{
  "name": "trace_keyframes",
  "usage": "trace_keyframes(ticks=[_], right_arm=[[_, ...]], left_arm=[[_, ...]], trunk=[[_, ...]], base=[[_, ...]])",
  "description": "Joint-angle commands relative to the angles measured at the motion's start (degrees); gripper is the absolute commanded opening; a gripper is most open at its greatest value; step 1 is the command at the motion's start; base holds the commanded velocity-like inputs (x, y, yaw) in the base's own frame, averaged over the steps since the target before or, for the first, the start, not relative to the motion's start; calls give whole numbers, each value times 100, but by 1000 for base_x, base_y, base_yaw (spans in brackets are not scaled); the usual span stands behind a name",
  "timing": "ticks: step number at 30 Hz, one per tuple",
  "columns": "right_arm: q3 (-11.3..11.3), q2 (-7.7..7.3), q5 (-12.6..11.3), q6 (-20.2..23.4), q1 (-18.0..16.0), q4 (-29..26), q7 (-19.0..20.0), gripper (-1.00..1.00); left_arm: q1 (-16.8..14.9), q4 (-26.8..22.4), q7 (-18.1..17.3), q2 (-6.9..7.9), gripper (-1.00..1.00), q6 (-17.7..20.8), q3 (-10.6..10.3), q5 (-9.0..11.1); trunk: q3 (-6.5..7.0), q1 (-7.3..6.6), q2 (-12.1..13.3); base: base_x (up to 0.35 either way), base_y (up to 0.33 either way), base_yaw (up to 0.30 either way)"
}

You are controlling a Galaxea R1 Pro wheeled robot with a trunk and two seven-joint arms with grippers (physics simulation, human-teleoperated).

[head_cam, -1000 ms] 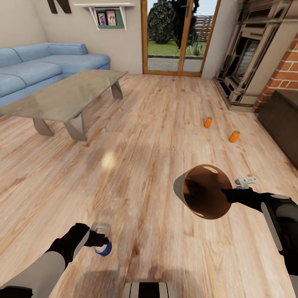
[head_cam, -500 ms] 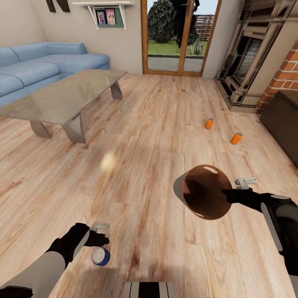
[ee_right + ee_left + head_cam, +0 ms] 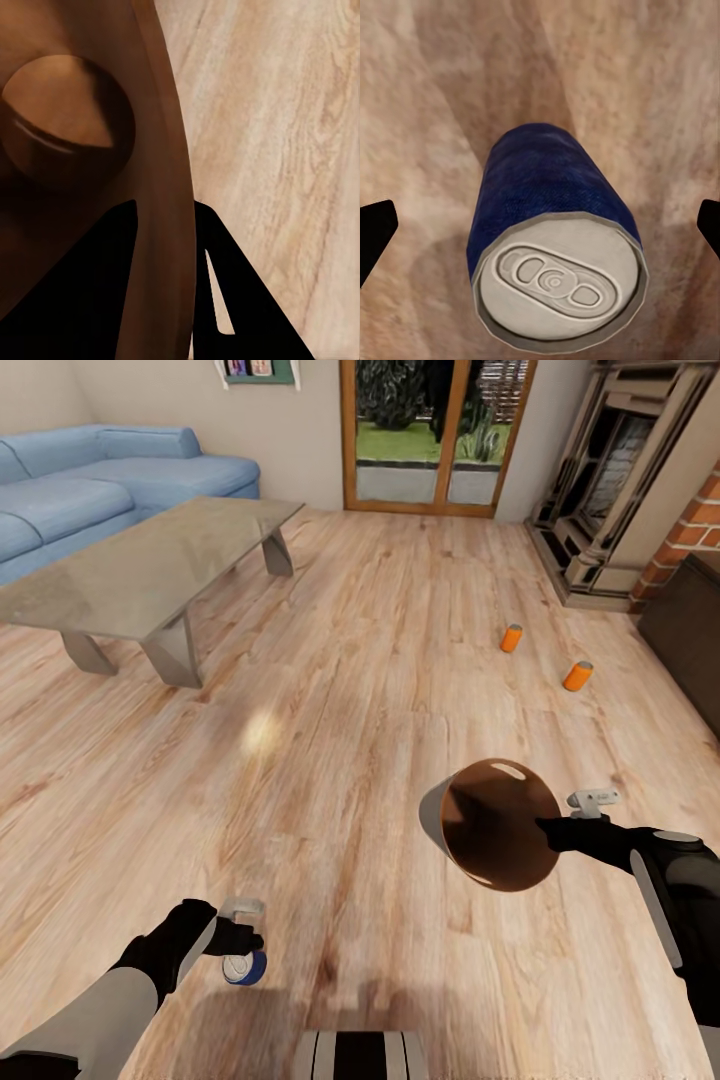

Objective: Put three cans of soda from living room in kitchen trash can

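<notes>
The left tool (image 3: 243, 930) hangs low over the pale wood floor (image 3: 350, 690) with its two fingers spread wide; in the left wrist view the dark fingertips (image 3: 375, 232) stand well clear on either side of the blue can (image 3: 556, 240), which stands on the floor between them, grey top up, ungrasped. A can like this is probably light, thin-walled and smooth, so it could skid or tip if nudged by one finger first; the best hold looks to be across the middle of the body, both fingers closing together. The right tool (image 3: 558, 828) is clamped on the rim of the tash can (image 3: 495, 835), one finger inside and one outside, holding the bin tilted with its copper inside facing up; stiff and light, it should stay put. Two orange cans (image 3: 511, 638) (image 3: 577, 676) stand farther off near the brick fireplace (image 3: 690, 530).
</notes>
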Motion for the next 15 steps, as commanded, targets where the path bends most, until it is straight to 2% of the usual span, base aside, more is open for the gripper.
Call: trace_keyframes(ticks=[1,7,12,15], right_arm=[[1,0,-118,18,-3,-4,18,-100],[2,6,-114,18,-3,-4,18,-100],[14,6,-97,18,-3,-4,18,-100],[21,9,6,18,-3,-4,14,-100]], left_arm=[[0,1,3,-1,100,-1,0,0],[2,6,17,-5,100,18,-6,-12],[2,14,22,-15,100,35,-8,-28],[2,18,22,-15,100,37,-8,-27]], trunk=[[-22,1,-2],[-155,17,-10],[-155,17,-10],[-155,17,-10]], base=[[0,0,0],[0,0,0],[0,0,0],[0,0,0]])
